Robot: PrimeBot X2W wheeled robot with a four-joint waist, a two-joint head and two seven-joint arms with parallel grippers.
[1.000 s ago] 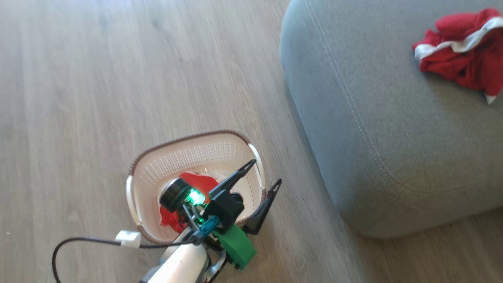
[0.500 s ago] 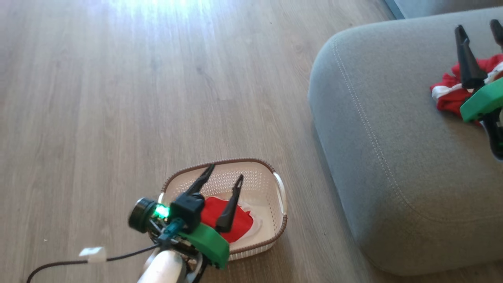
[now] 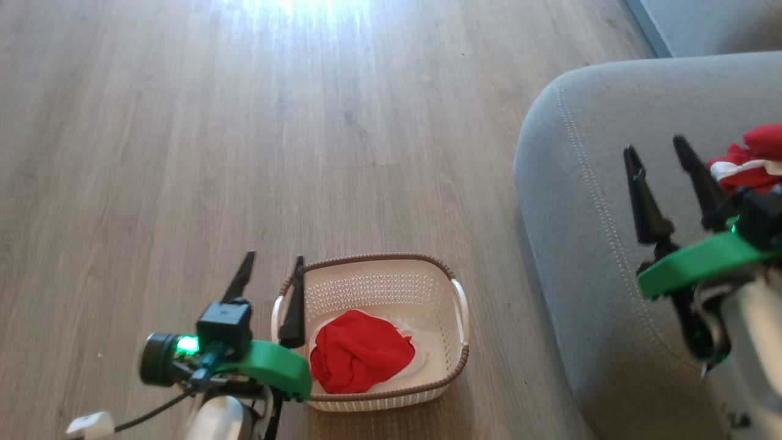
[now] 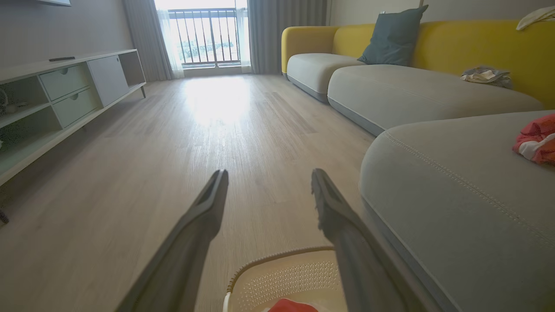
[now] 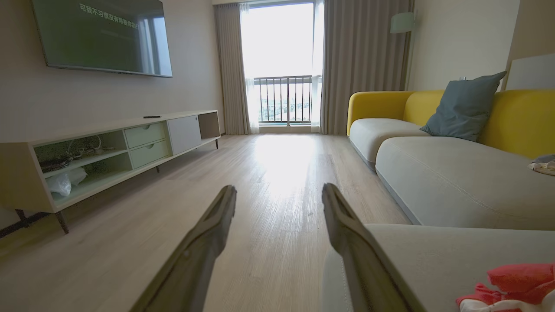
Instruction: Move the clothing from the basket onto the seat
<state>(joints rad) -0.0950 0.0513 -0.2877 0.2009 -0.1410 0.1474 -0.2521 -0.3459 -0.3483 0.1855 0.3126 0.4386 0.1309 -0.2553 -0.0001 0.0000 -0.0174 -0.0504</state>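
Tools spread wide: left tool (image 3: 275, 256) by basket (image 3: 379, 260), right tool (image 3: 654, 145) over seat (image 3: 580, 256).

head: high, downward | wrists: low, level, toward window (image 5: 282, 65) | shared: seat (image 3: 586, 244), floor (image 3: 244, 153)

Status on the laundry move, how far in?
Done: one red garment lies on the seat. In hand: nothing; the left tool and right tool are both open and empty. Left: the second red garment sits in the basket.
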